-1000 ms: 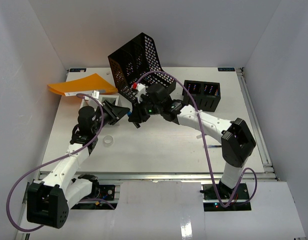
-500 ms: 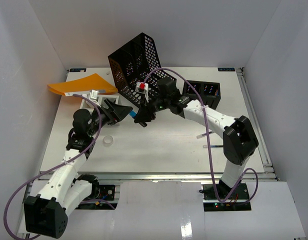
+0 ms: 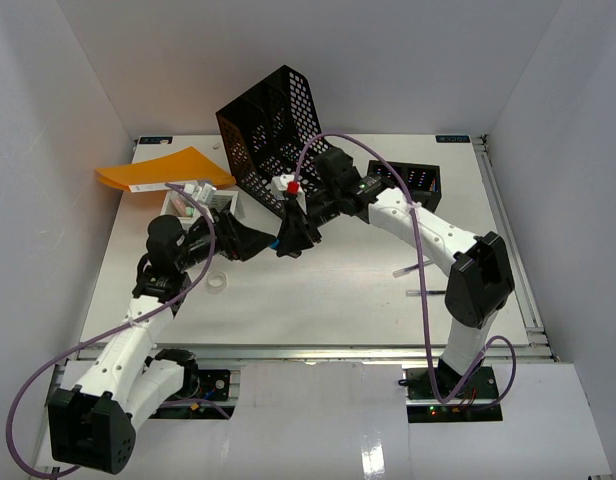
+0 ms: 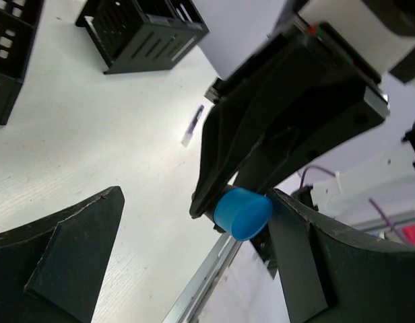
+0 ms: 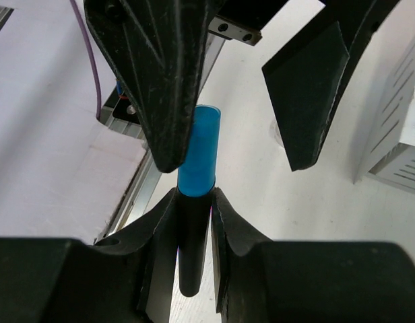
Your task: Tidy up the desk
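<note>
Pinching the black barrel of a marker (image 5: pixel 192 256), the right gripper (image 3: pixel 291 240) hangs above the middle of the table (image 3: pixel 338 305) with its jaws closed narrowly on that barrel. The marker's blue cap (image 4: pixel 242 213) sticks out past the fingertips. The left gripper (image 3: pixel 258 241) faces it from the left, its jaws spread wide with one on each side of the cap; whether either touches the cap cannot be told. The white table lies beneath both arms, with a metal rail along its near edge. At its far edge a black perforated file holder (image 3: pixel 273 125) stands tilted. An orange folder (image 3: pixel 163 168) sits at the far left corner, a black slotted organizer (image 3: pixel 403 190) toward the far right, and a clear ring (image 3: pixel 217 282) beside the left arm.
</note>
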Controlling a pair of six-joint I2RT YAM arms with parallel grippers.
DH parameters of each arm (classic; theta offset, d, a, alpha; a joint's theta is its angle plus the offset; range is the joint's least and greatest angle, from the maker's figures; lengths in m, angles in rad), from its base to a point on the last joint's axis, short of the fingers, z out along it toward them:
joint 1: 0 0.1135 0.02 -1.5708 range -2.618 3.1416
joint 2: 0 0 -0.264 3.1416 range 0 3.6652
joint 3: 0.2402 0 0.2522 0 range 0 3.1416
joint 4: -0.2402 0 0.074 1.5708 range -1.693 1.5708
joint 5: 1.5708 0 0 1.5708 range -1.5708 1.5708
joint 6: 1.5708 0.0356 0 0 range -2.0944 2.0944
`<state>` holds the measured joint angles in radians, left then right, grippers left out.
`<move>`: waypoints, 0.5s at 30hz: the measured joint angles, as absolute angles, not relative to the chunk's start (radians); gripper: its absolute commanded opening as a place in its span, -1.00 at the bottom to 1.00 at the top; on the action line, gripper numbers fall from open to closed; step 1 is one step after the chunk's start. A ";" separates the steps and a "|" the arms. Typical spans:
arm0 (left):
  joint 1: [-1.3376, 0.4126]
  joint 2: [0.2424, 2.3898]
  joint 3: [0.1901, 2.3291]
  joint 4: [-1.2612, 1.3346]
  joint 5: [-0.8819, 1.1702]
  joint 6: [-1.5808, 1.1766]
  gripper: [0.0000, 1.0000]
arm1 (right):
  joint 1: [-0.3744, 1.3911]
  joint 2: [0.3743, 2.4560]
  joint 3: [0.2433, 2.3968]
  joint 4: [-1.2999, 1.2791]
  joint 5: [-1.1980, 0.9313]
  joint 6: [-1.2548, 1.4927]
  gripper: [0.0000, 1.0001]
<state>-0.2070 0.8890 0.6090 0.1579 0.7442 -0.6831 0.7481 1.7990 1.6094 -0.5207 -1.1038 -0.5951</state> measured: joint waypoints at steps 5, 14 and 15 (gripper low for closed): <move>-0.207 0.890 0.609 0.159 0.857 -0.543 0.78 | 0.762 1.823 1.622 -0.605 -1.122 -0.686 -0.84; -0.207 0.895 0.613 0.161 0.976 -0.426 0.25 | 0.802 1.855 1.621 -0.649 -1.121 -0.716 -0.85; -0.207 0.895 0.613 0.161 0.984 -0.423 0.26 | 0.803 1.855 1.621 -0.649 -1.121 -0.716 -0.85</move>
<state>-0.2073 0.8950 0.6128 0.1613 0.9840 -0.4227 0.8031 1.8549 1.6215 -0.6494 -1.1215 -0.7158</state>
